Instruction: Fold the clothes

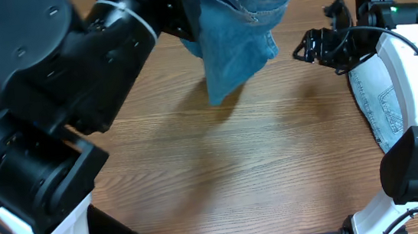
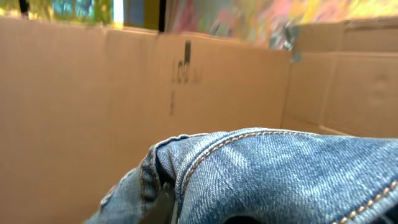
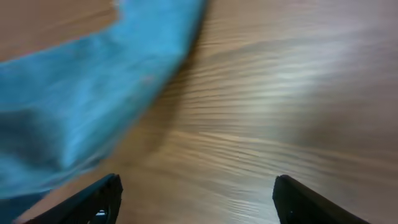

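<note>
One pale denim piece (image 1: 374,113), probably jeans, lies beneath right arm (image 1: 412,67).

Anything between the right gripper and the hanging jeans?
No: in the overhead view, only bare tabletop separates the right gripper from the jeans.

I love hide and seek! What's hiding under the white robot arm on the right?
Pale denim clothes, lying on the table. The right arm covers the rest of them.

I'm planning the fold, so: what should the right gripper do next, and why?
Probably move the open, empty right gripper toward the hanging lower edge of the denim garment and pinch it: the garment dangles bunched from the left arm and needs spreading.
</note>
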`<state>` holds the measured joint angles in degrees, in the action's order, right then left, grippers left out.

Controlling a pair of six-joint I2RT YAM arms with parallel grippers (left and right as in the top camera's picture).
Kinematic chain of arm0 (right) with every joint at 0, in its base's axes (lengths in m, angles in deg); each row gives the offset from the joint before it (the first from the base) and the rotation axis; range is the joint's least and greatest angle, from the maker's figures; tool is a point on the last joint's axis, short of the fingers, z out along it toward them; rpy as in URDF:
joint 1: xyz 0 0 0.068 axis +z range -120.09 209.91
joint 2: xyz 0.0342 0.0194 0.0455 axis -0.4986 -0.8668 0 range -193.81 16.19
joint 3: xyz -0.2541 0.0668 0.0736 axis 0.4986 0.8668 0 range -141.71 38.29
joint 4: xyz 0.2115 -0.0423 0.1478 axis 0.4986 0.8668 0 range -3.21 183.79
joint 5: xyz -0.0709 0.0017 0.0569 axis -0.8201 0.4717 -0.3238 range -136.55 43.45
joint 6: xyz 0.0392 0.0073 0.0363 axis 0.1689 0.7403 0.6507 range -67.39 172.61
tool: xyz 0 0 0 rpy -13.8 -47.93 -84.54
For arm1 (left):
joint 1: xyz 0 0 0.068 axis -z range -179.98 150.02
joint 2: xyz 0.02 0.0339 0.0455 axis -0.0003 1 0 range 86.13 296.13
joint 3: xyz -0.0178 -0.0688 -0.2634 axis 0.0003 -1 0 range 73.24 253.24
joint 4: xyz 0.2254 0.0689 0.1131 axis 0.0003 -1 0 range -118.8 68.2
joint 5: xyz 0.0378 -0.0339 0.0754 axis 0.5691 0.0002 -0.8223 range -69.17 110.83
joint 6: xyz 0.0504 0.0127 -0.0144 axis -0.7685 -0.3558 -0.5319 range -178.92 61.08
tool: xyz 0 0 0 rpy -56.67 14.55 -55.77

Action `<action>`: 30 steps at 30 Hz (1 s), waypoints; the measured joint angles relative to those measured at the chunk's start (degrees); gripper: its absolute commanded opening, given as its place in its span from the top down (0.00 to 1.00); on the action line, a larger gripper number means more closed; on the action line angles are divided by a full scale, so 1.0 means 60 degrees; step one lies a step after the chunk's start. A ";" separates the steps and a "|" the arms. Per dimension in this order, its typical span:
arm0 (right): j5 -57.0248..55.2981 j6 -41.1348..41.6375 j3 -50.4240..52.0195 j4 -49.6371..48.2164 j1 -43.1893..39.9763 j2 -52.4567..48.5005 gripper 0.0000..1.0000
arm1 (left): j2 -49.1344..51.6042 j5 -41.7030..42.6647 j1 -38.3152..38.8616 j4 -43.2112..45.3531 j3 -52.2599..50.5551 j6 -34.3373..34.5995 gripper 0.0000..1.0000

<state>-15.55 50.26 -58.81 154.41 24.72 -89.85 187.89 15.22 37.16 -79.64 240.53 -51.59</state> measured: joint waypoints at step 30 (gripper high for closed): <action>-0.0492 0.1035 0.0000 0.0812 -0.2299 0.0182 0.23 | 0.2565 -0.2361 0.3949 0.9704 0.0036 -0.7140 0.96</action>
<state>-18.50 56.46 -58.81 159.28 10.92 -88.75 203.28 1.06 60.86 -21.41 240.75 -94.43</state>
